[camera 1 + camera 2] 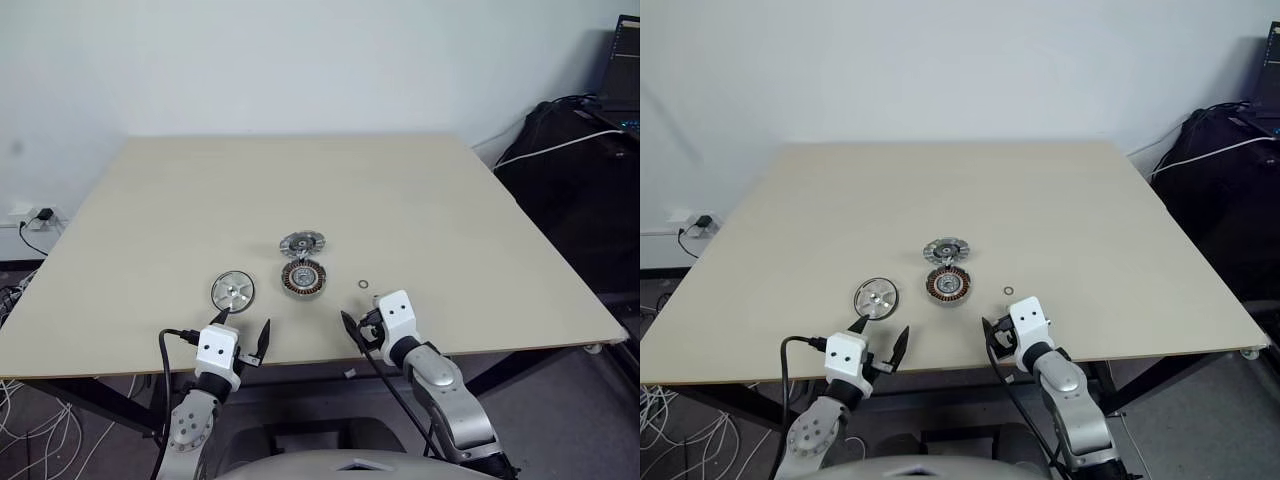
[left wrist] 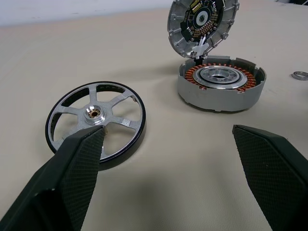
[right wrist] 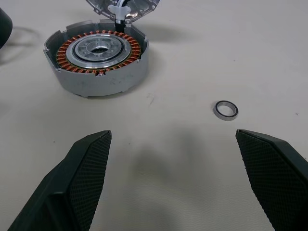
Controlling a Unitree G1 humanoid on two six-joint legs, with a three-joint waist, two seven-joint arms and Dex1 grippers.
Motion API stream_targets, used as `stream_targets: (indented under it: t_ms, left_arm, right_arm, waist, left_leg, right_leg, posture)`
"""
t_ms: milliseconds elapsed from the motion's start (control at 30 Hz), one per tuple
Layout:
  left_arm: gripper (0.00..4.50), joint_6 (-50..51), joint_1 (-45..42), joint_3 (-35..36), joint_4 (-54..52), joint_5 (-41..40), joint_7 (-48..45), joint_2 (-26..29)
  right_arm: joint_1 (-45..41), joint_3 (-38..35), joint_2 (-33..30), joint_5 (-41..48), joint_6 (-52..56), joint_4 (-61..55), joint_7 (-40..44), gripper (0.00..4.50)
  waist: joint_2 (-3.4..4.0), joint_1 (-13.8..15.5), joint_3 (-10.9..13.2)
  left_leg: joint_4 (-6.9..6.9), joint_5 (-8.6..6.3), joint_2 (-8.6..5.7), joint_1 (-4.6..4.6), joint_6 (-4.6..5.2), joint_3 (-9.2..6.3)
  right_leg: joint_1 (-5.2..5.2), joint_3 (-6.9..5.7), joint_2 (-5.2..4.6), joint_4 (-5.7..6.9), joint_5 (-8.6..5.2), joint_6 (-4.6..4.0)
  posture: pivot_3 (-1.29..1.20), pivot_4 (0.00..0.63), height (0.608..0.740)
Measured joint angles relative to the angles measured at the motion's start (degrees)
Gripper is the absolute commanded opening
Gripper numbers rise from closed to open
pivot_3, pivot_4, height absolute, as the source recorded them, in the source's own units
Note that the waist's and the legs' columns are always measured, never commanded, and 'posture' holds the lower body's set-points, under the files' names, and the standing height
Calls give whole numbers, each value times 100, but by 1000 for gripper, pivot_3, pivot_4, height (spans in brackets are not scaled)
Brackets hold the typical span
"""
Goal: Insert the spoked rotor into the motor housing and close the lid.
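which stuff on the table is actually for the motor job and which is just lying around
For the job:
- spoked rotor, flat on the table
- motor housing, open, copper windings showing
- lid, tilted up behind the housing

Just lying about:
- small metal ring, right of the housing
- laptop and cables off the table's right side

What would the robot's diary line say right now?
left gripper: open, empty | right gripper: open, empty | spoked rotor: on table | motor housing: lid open

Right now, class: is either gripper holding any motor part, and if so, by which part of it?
Nothing is held. The left gripper and right gripper both stand open above the table, short of the spoked rotor and motor housing.
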Motion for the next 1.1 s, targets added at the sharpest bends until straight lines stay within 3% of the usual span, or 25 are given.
stream_targets:
  t_ms: [633,1100]
  left_arm:
    - [4500,15,-2,-2,0,-3,-12,8]
    - [4500,48,-1,-61,0,-28,-25,-2]
  right_arm:
    - [32,32,-48,-12,-92,23,152,4458]
    - [-1150,-121,300,-249,-83,1291,-386,4458]
  waist:
    - [0,1,0]
    - [1,-2,0]
  left_leg:
    - [0,0,1,0,0,0]
    - [-1,0,-8,-3,0,1]
  right_leg:
    - [-1,0,-1,0,0,0]
    - [-1,0,0,0,15,-24]
  posture:
    - [0,0,740]
    - [0,0,740]
